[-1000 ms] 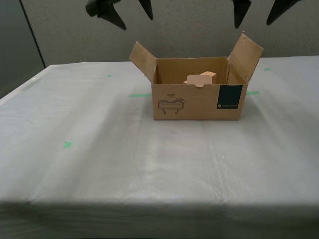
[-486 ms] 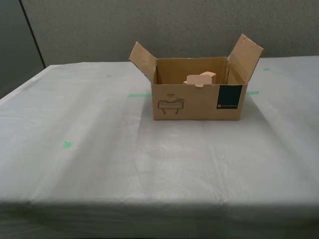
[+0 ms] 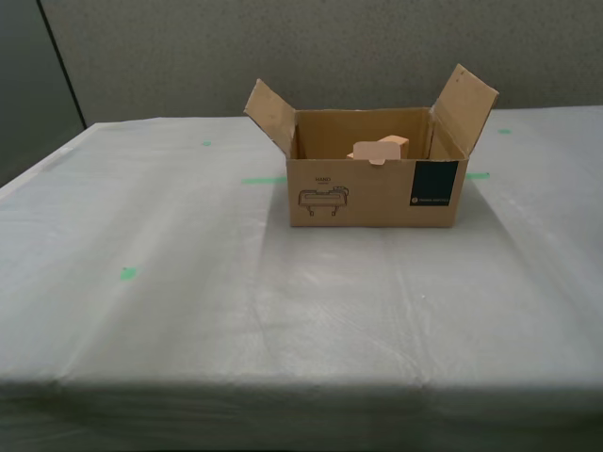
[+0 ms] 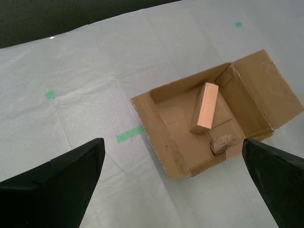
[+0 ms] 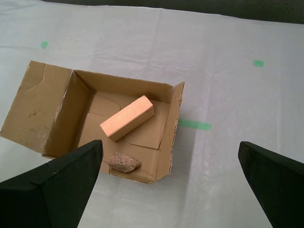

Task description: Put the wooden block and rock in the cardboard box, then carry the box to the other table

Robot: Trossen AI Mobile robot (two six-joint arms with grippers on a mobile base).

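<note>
The cardboard box (image 3: 372,193) stands open on the other table (image 3: 188,282), a whitish wrinkled sheet top with green tape marks. One end of the wooden block (image 3: 382,148) shows above the box's front wall; the rock is hidden in the exterior view. From above, the wooden block (image 5: 127,118) (image 4: 205,108) lies slanted on the box floor and the rock (image 5: 124,162) (image 4: 222,142) rests beside it near a wall. My first gripper (image 5: 169,144) and my second gripper (image 4: 173,142) both hang open high over the box, holding nothing. Neither gripper shows in the exterior view.
Green tape marks (image 3: 126,273) (image 3: 265,180) dot the sheet. A grey partition wall (image 3: 330,47) stands behind the table. The table's front edge (image 3: 301,386) runs across the exterior view's lower part.
The dark fingertips at the top of the exterior view a second ago have risen out of that view. The box and its contents have not moved.
</note>
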